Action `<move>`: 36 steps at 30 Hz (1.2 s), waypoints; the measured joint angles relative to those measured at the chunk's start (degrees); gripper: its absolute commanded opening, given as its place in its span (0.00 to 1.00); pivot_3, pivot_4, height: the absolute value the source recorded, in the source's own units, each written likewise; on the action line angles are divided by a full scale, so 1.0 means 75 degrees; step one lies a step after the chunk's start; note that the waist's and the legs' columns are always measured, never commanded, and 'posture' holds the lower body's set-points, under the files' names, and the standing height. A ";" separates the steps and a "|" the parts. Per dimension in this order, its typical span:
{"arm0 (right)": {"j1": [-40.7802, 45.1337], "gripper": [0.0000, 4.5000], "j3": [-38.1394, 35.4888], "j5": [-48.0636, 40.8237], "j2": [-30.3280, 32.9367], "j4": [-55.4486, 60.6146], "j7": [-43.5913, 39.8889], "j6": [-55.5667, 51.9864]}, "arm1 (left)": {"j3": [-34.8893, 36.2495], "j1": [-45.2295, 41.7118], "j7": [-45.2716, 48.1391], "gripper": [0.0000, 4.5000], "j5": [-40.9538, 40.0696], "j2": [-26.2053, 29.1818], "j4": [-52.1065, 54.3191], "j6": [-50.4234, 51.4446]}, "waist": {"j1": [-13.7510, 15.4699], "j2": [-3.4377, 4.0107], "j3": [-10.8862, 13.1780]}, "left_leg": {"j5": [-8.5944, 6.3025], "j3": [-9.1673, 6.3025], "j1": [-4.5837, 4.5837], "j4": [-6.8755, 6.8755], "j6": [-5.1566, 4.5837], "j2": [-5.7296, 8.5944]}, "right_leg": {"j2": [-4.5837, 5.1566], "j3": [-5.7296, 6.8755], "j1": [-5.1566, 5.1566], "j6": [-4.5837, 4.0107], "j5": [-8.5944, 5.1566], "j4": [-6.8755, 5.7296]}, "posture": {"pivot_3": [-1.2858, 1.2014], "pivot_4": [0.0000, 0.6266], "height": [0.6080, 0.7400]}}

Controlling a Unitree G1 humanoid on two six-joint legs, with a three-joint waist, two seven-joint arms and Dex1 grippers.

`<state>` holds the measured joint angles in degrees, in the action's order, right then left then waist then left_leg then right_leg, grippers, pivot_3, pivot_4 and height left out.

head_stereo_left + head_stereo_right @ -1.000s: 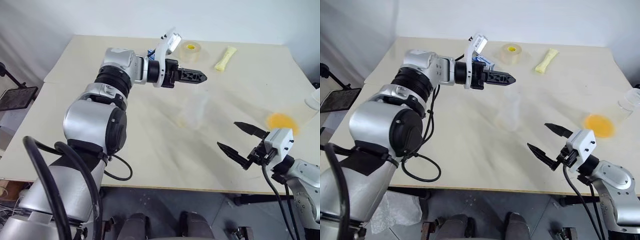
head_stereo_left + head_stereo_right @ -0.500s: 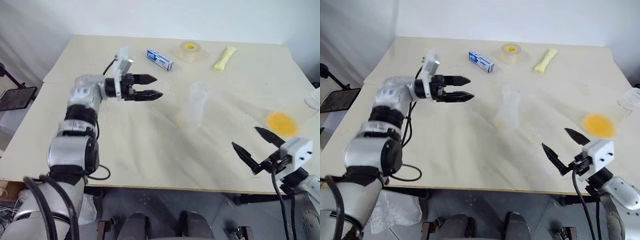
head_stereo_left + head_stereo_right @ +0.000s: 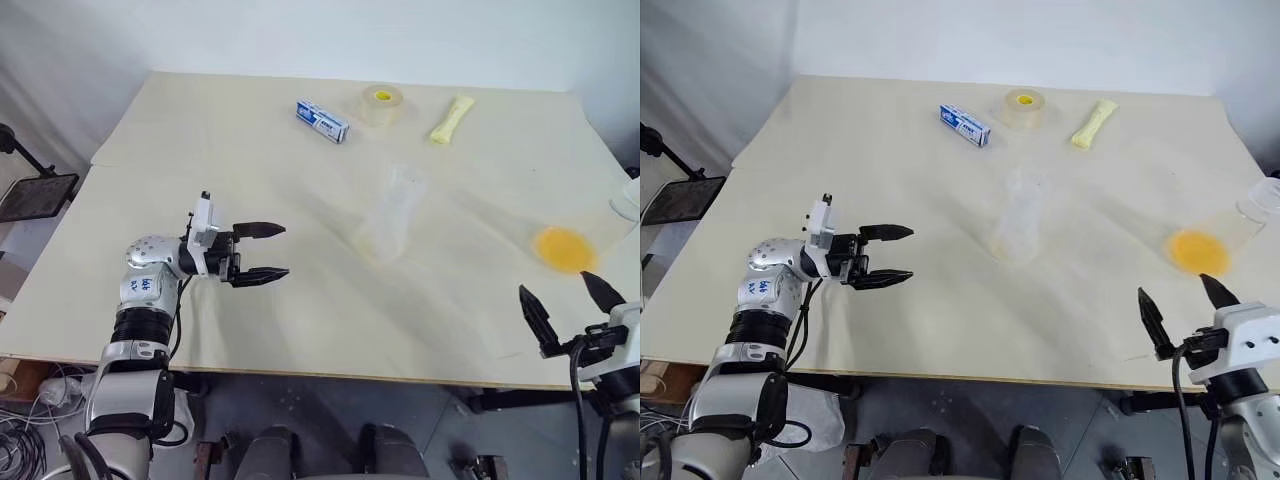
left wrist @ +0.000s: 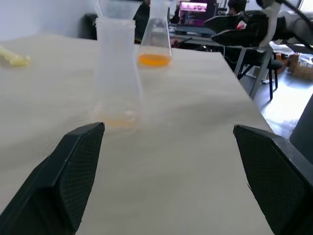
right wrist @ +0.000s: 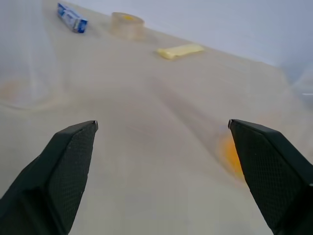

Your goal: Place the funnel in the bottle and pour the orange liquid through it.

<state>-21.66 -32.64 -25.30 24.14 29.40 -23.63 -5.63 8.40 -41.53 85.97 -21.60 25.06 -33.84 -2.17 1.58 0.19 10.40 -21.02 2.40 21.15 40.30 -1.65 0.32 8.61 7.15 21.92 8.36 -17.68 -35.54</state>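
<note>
Left wrist view shows the funnel (image 4: 116, 9) seemingly seated in the bottle (image 4: 115, 73). Both grippers (image 3: 262, 251) (image 3: 563, 303) gape wide, empty; next, grasp the flask of orange liquid (image 4: 154, 59).

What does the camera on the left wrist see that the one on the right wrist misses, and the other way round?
Left wrist alone: the funnel seated in the bottle, a flask holding the orange liquid, and the right gripper, open. Right wrist alone: a blue box and a tape roll. Both: the table, the yellow wrapped stick, and open black fingers in front.
</note>
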 measured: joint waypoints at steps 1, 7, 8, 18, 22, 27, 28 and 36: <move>0.0009 1.00 -0.0075 0.0000 -0.0076 0.0002 0.0131 -0.0010 | 0.0005 0.0068 -0.0006 1.00 -0.0101 -0.0076 0.0178 -0.0084 | -0.0005 0.0005 -0.0003 | 0.0000 0.0000 -0.0004 0.0000 0.0000 -0.0001 | 0.0000 -0.0003 0.0000 0.0000 0.0000 -0.0002 | 0.52 0.24 1.00; 0.0693 1.00 -0.0487 0.0228 -0.0028 -0.0651 0.0976 -0.0396 | -0.0012 0.0362 -0.0270 1.00 -0.0223 -0.0448 0.0411 -0.0755 | -0.0044 0.0009 -0.0012 | 0.0000 0.0027 -0.0011 -0.0003 0.0000 0.0004 | -0.0006 -0.0020 0.0002 0.0000 0.0000 0.0006 | 0.52 0.24 1.00; 0.0899 1.00 -0.0523 0.0285 0.0051 -0.0885 0.1086 -0.0449 | -0.0011 0.0357 -0.0355 1.00 -0.0221 -0.0470 0.0405 -0.0840 | -0.0048 0.0011 -0.0013 | 0.0000 0.0032 -0.0014 -0.0004 0.0000 0.0004 | -0.0007 -0.0023 0.0002 -0.0001 -0.0001 0.0006 | 0.52 0.24 1.00; 0.3242 1.00 -0.0319 0.0696 0.1193 -0.3795 0.0860 -0.0256 | -0.0062 0.0603 -0.0918 1.00 -0.0236 -0.0617 0.0627 -0.1037 | -0.0060 0.0015 -0.0016 | -0.0001 0.0038 -0.0011 -0.0008 -0.0002 0.0001 | -0.0006 -0.0022 0.0007 -0.0002 -0.0001 0.0006 | 0.52 0.24 1.00; 0.4144 1.00 -0.0110 0.0856 0.1442 -0.4843 0.0771 -0.0077 | -0.0066 0.0866 -0.1132 1.00 -0.0269 -0.0639 0.0982 -0.0953 | -0.0071 0.0015 -0.0016 | -0.0001 0.0036 -0.0008 -0.0008 -0.0002 -0.0004 | -0.0005 -0.0020 0.0007 -0.0002 -0.0001 0.0006 | 0.52 0.24 1.00; 0.5036 1.00 0.0141 0.1177 0.1608 -0.5810 0.0852 0.0249 | -0.0082 0.1030 -0.1349 1.00 -0.0350 -0.0646 0.1362 -0.0889 | -0.0073 0.0015 -0.0016 | -0.0001 0.0034 -0.0006 -0.0009 -0.0002 -0.0009 | -0.0003 -0.0018 0.0008 -0.0002 -0.0001 0.0007 | 0.52 0.24 1.00; 0.5159 1.00 0.0154 0.1213 0.1608 -0.5945 0.0874 0.0307 | -0.0084 0.1088 -0.1383 1.00 -0.0366 -0.0644 0.1449 -0.0876 | -0.0076 0.0015 -0.0016 | 0.0000 0.0034 -0.0006 -0.0009 -0.0002 -0.0011 | -0.0003 -0.0017 0.0008 -0.0002 -0.0001 0.0006 | 0.52 0.24 1.00; 0.5893 1.00 0.0397 0.1543 0.1617 -0.6765 0.1091 0.0670 | -0.0094 0.1222 -0.1713 1.00 -0.0411 -0.0632 0.1789 -0.0667 | -0.0125 0.0015 -0.0016 | 0.0000 0.0036 -0.0005 -0.0009 -0.0002 -0.0014 | -0.0002 -0.0020 0.0008 -0.0002 -0.0001 0.0010 | 0.52 0.24 1.00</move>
<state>22.54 -29.66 -13.72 36.27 -21.33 -15.44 -0.61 7.69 -32.36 73.13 -24.68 20.33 -20.42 -7.17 0.64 0.30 10.28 -21.02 2.66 21.12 40.23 -1.67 0.21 8.60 7.01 21.97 8.34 -17.69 -35.47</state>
